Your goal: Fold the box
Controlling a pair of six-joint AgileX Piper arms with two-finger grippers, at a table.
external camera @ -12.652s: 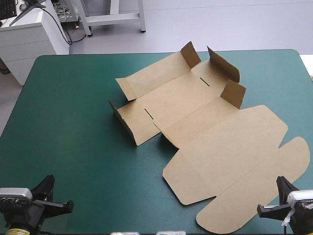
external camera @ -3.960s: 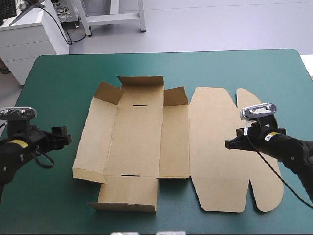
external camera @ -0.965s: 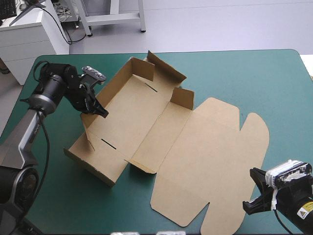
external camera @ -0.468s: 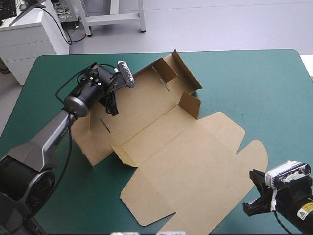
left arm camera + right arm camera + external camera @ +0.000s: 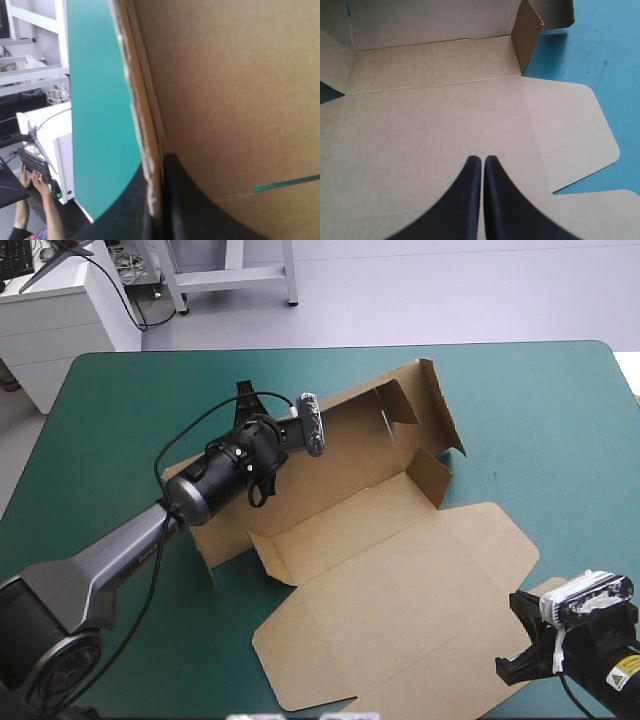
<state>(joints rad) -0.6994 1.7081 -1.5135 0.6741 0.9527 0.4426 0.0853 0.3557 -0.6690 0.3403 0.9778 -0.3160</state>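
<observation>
The left gripper (image 5: 159, 162) of two black fin-shaped fingers is clamped on the box's board, whose raw edge runs up between them. That edge belongs to the outer long wall (image 5: 340, 445) of the flat-cut brown cardboard box (image 5: 400, 570), which lies slantwise across the middle of the teal-green table cover (image 5: 120, 410), its tray part tilted up at the grip and its broad lid panel (image 5: 445, 130) flat toward the near right corner. A short end flap (image 5: 432, 472) stands upright beside the lid's crease. The right gripper (image 5: 482, 161), fingers pressed together on nothing, hovers over that lid panel. To fold well, I judge the left should turn the wall over along its crease without pulling the sheet, while the right presses the lid down so the box cannot slide.
</observation>
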